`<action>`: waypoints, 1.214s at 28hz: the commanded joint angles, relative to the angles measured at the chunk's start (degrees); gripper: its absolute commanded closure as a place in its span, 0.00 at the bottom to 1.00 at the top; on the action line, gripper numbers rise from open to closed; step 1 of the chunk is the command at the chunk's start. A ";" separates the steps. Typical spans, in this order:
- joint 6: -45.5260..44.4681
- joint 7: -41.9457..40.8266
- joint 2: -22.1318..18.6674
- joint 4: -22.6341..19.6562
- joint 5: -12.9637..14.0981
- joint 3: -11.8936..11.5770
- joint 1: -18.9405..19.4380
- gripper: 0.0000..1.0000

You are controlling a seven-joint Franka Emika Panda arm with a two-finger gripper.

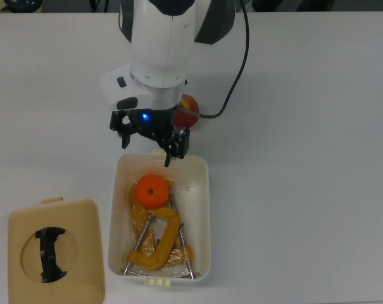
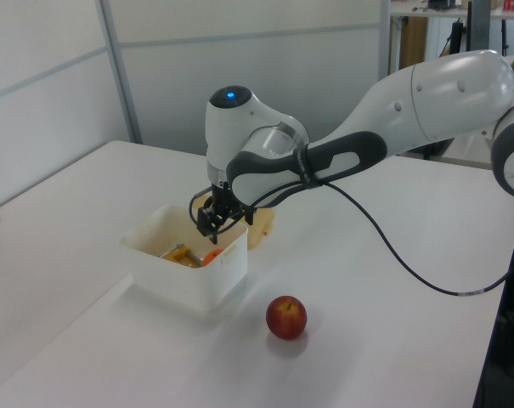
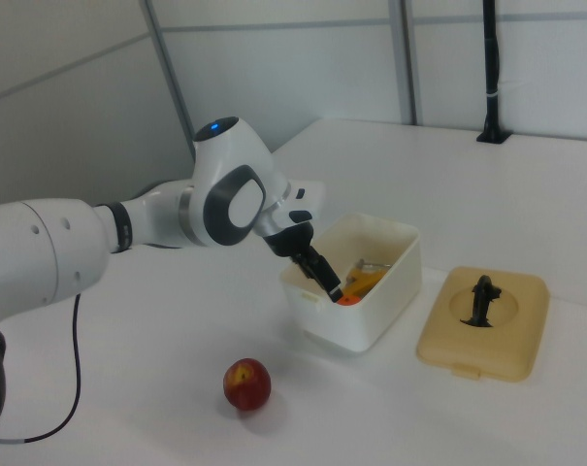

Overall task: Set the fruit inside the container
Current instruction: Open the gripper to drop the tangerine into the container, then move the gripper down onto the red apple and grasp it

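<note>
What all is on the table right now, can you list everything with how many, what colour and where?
Tub: one, white, near the top view's bottom centre, open.
Orange: one, orange, inside the tub at its end nearer the arm.
Clamps: apparently two, yellow-orange with metal screws, lying in the tub beside the orange.
Apple: one, dark red, on the table outside the tub.
Lid: one, tan with a black handle, flat on the table at the top view's left of the tub.
Table: one, white.
Cable: one, black, running from the arm.
Gripper: one, black, fingers open, above the tub's rim.
</note>
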 commanded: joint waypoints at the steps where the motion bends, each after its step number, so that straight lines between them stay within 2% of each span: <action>1: -9.71 -8.31 -4.38 -2.48 3.25 1.84 0.37 0.00; 8: -9.91 -10.52 -8.60 -10.83 3.70 3.24 1.68 0.00; 16: -7.55 -10.43 -9.22 -16.45 2.30 3.16 4.50 0.00; 22: -0.70 -8.51 -9.22 -23.56 -1.56 3.16 5.82 0.00; 25: 1.42 -6.83 -9.14 -25.16 -3.32 3.16 5.99 0.00; 34: 4.50 -6.56 -8.96 -29.29 -6.14 3.16 6.08 0.00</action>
